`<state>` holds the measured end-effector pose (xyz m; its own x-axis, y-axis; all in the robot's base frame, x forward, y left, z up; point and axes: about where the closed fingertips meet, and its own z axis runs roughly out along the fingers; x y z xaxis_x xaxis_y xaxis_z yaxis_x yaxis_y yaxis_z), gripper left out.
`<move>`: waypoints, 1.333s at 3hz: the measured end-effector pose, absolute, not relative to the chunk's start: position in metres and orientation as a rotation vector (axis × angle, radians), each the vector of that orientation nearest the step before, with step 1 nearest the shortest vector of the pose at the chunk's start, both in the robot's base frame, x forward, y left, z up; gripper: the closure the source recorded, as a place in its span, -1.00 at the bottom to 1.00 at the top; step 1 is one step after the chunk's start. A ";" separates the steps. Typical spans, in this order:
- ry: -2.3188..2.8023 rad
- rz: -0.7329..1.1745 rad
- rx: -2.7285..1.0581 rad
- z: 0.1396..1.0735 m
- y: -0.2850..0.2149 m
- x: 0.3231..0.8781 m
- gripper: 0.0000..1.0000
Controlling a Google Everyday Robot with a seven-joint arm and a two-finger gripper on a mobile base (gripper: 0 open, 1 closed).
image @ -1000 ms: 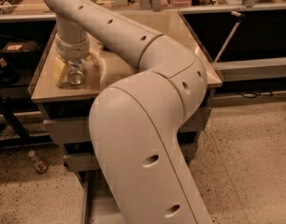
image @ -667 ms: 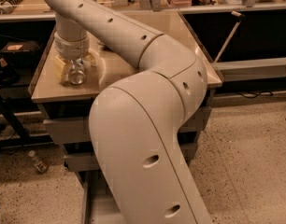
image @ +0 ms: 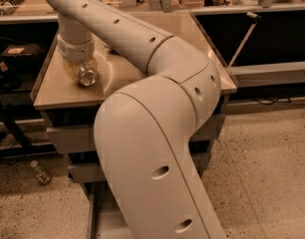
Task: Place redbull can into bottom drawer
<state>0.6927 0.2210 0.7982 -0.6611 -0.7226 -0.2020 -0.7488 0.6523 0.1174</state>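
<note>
A small bottle (image: 41, 173) lies on the floor at far left. Above the left part of the cabinet top (image: 58, 96), the gripper (image: 81, 72) pinches the can (image: 87, 77), whose shiny round end faces the camera. Below, the bottom drawer (image: 102, 221) stands pulled out, mostly hidden by the arm (image: 152, 153).

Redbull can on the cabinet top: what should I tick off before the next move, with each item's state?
1. Gripper at the redbull can on the cabinet top: ok.
2. Hold on the can secure: cannot tell.
3. Bottom drawer pulled out: ok, though the arm hides most of it.
4. Drawer floor free: cannot tell.
5. Bottle on the ground clear of the drawer: ok.
</note>
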 end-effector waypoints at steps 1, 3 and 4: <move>2.729 0.288 -1.222 0.807 0.221 0.693 1.00; 2.729 0.288 -1.222 0.817 0.221 0.693 1.00; 2.714 0.271 -1.207 0.818 0.209 0.685 1.00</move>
<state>0.6845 0.2093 0.8181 -0.6618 -0.7174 -0.2175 -0.7463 0.6580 0.1004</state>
